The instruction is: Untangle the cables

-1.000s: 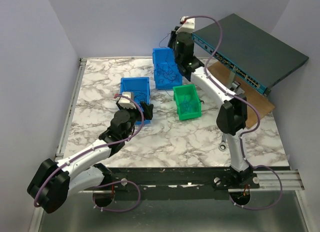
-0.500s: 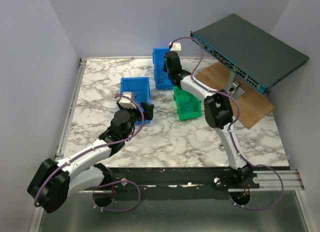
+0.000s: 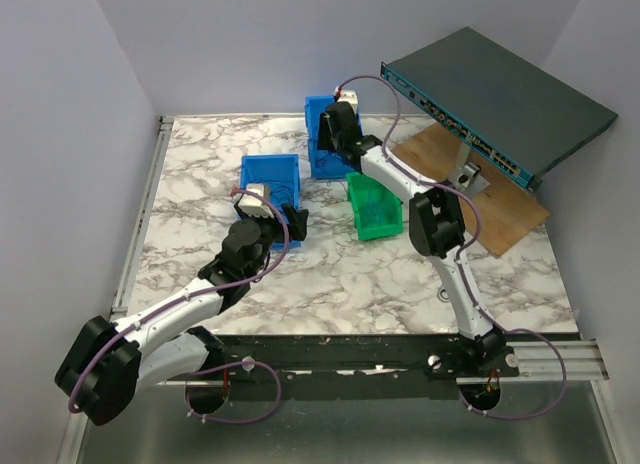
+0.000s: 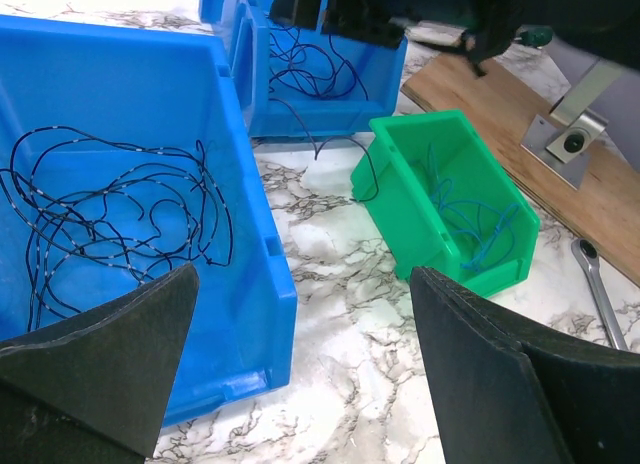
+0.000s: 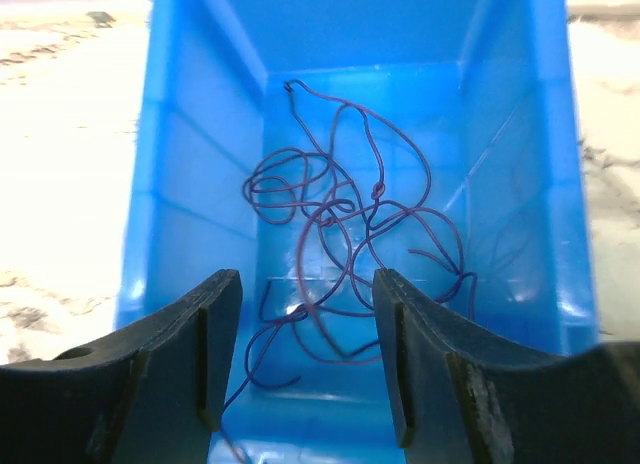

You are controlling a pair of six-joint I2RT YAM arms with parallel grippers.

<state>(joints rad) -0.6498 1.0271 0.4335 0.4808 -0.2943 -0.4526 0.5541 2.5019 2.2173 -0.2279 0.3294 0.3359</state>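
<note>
Thin dark cables [image 5: 350, 234] lie tangled in the far blue bin [image 5: 510, 134], and my right gripper [image 5: 305, 314] hangs open just above them. A loose, blurred strand runs down between its fingers, gripped by neither. Seen from above, that right gripper [image 3: 328, 144] is over the far blue bin [image 3: 318, 159]. My left gripper [image 4: 300, 384] is open and empty beside the near blue bin [image 4: 250, 284], which holds more dark cables [image 4: 110, 204]. The green bin [image 4: 400, 214] contains blue cables [image 4: 465, 219]. One dark strand [image 4: 340, 154] trails from the far bin onto the table.
A silver wrench [image 4: 600, 294] lies on the marble to the right of the green bin. A wooden board [image 3: 500, 209] and a tilted dark network switch [image 3: 500, 94] fill the back right. Grey walls enclose the table.
My right arm came almost straight down over the far blue bin, and its jaws opened. The left arm has stayed still.
</note>
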